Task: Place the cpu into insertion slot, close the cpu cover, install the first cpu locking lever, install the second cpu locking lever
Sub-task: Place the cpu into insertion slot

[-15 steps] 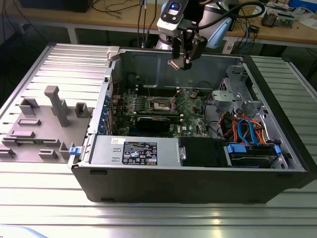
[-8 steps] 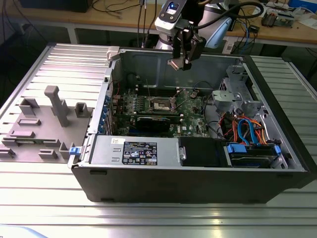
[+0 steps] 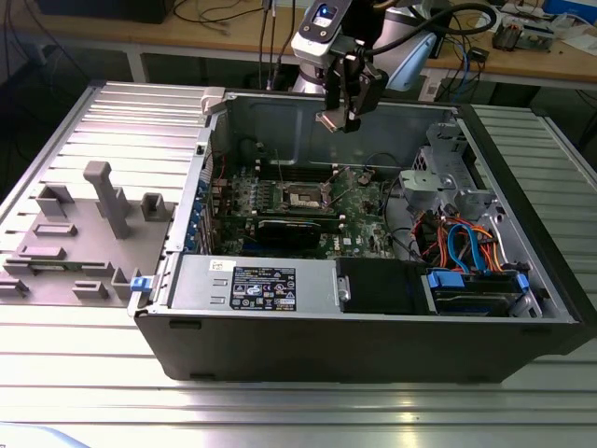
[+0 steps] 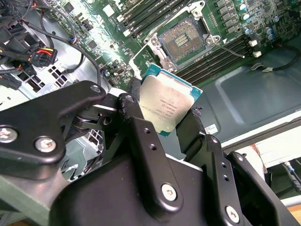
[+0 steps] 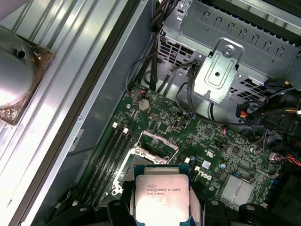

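gripper (image 3: 340, 119) clamped on the cpu (image 4: 167, 104) by two opposite edges, silver top facing both wrist views, held in air over open computer case (image 3: 280, 345), insertion slot (image 4: 183, 38) uncovered on green motherboard (image 5: 164, 117) below, well apart from cpu

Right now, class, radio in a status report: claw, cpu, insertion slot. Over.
Claw shut on cpu, held above the board. Insertion slot uncovered, contacts showing, empty. No obstruction seen between cpu and slot.
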Tool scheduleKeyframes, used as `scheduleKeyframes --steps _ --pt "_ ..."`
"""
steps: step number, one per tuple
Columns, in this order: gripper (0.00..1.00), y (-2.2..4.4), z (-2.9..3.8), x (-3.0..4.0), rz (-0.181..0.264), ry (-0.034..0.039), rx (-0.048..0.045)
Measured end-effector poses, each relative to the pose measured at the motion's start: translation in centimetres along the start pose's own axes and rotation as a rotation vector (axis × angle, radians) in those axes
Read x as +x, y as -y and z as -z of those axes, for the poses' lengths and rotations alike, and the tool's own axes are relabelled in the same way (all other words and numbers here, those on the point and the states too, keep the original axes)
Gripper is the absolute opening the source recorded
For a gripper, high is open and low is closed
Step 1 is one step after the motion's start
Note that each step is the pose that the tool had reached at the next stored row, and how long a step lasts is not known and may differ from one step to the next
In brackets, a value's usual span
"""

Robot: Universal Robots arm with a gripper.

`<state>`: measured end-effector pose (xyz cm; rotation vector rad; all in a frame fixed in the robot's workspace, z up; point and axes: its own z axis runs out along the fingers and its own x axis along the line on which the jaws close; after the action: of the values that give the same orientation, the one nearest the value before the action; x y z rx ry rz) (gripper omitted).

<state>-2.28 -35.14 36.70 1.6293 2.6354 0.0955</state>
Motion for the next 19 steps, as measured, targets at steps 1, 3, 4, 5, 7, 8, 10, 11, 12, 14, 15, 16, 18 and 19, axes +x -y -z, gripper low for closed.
scheduleKeyframes --steps 1,3,4,5,7,8,10,11,12,14,15,16,18,19 --pt "0.54 0.00 0.00 0.00 0.000 0.0000 0.0000" --pt "0.54 0.00 0.00 0.00 0.000 0.0000 0.0000" --pt "0.54 0.00 0.00 0.00 0.000 0.0006 0.0002" --pt "0.54 0.00 -0.01 0.01 0.000 0.0041 0.0020" --pt "0.54 0.00 0.00 0.00 0.000 0.0089 0.0044" --pt "0.54 0.00 0.00 -0.01 0.000 0.0097 0.0049" --pt "0.54 0.00 0.00 0.00 -0.004 0.0111 0.0054" --pt "0.54 -0.01 -0.01 0.01 -0.008 0.0124 0.0059" --pt "0.54 -0.01 0.00 0.01 -0.014 0.0144 0.0067" --pt "0.54 0.00 0.00 0.01 -0.028 0.0164 0.0074" --pt "0.54 -0.01 0.00 0.01 -0.036 0.0170 0.0075" --pt "0.54 -0.01 0.00 0.01 -0.046 0.0177 0.0077" --pt "0.54 0.00 -0.01 0.01 -0.071 0.0196 0.0079" --pt "0.54 -0.01 -0.01 0.01 -0.081 0.0203 0.0080"
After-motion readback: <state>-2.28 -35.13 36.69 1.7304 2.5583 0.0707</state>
